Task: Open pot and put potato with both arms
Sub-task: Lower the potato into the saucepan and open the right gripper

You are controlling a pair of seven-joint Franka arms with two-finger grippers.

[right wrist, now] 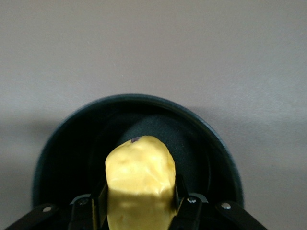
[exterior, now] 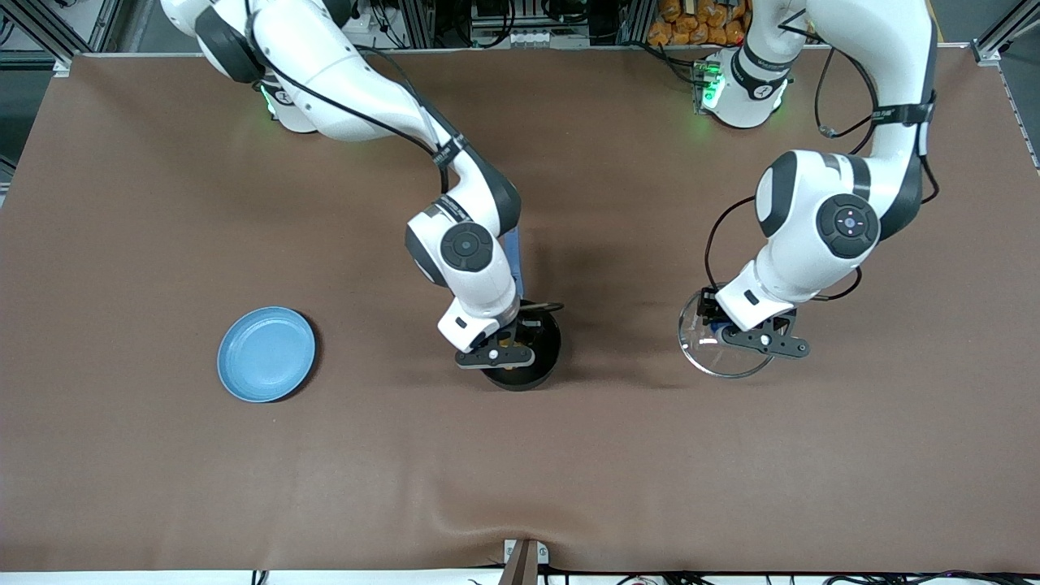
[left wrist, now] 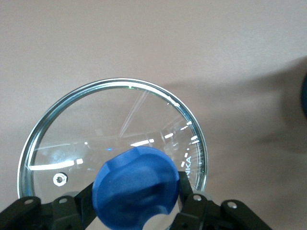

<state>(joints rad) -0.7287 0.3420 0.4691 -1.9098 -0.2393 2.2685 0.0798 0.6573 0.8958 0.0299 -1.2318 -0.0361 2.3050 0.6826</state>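
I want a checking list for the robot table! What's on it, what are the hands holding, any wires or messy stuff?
Surface: brown cloth-covered table, wrinkled at the edge nearest the front camera.
Job's things: black pot open, mid-table, blue handle pointing toward the robots' bases; potato held over the pot; glass lid off the pot, toward the left arm's end.
Clutter: light-blue plate toward the right arm's end, nothing on it.
Grippers: right gripper shut on the potato above the pot; left gripper shut on the lid's blue knob.
Cables: black cables run along both arms.
Surroundings: metal frame and equipment past the table's edge by the bases.
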